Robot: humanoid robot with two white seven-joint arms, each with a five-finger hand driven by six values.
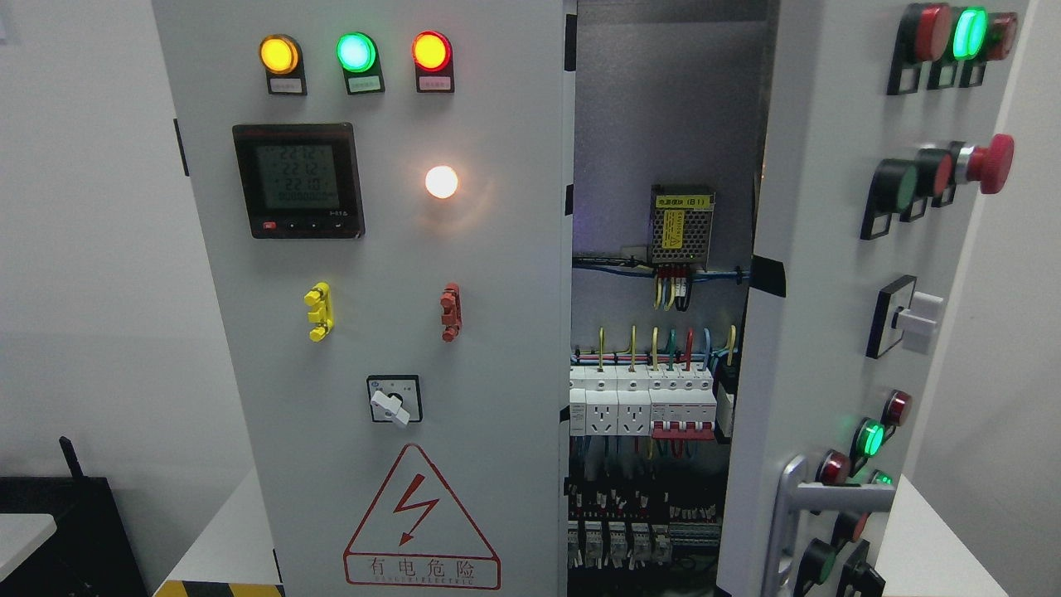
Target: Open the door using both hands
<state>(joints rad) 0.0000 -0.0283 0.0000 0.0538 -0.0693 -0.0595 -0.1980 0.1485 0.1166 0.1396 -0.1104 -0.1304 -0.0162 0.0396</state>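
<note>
A grey electrical cabinet fills the head view. Its left door point(365, 332) stands shut and carries four lit lamps, a digital meter point(298, 181), a rotary switch point(394, 400) and a red lightning warning triangle point(421, 522). The right door point(829, 274) is swung partly open toward me, with a silver handle point(821, 497) near its lower edge and coloured push buttons on its face. Between the doors the interior point(663, 332) shows a power supply, wiring and circuit breakers. Neither hand nor arm is in view.
The cabinet stands on a white table point(224, 539) with yellow-black hazard tape at its front left corner. A dark box point(66, 531) sits low at the left. White walls lie behind on both sides.
</note>
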